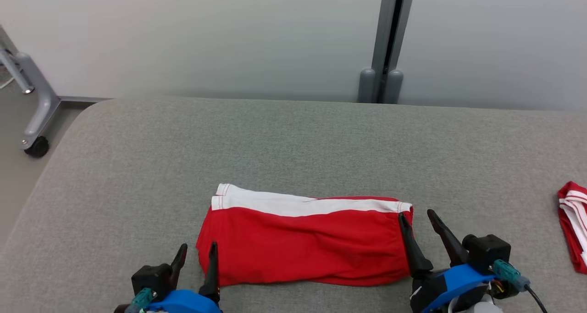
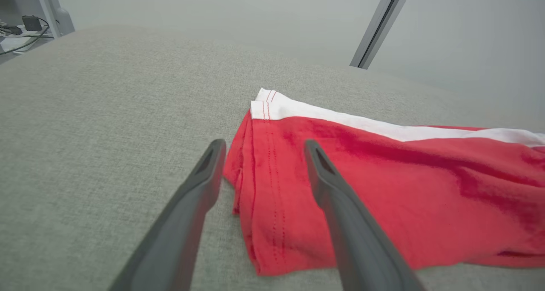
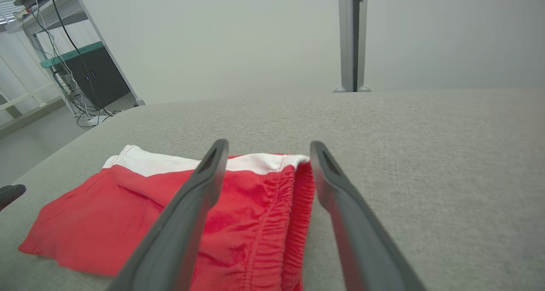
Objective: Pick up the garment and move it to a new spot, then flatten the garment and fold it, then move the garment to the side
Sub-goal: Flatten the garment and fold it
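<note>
The garment (image 1: 305,239) is a pair of red shorts with a white side stripe, folded flat on the grey cushioned surface (image 1: 293,143) near its front edge. My left gripper (image 1: 198,253) stands open at the garment's left end, its fingers straddling the hem edge not yet closed on it. In the left wrist view that hem (image 2: 259,184) lies between the open left gripper (image 2: 262,148). At the elastic waistband end my right gripper (image 1: 415,219) is open, and the waistband (image 3: 281,214) sits between its spread fingers, right gripper (image 3: 266,148).
Another red and white cloth (image 1: 573,226) lies at the right edge of the surface. A grey post (image 1: 387,42) stands behind against the wall. A wheeled metal leg (image 1: 36,116) is on the floor at the far left. A rack with cables (image 3: 72,56) stands beyond.
</note>
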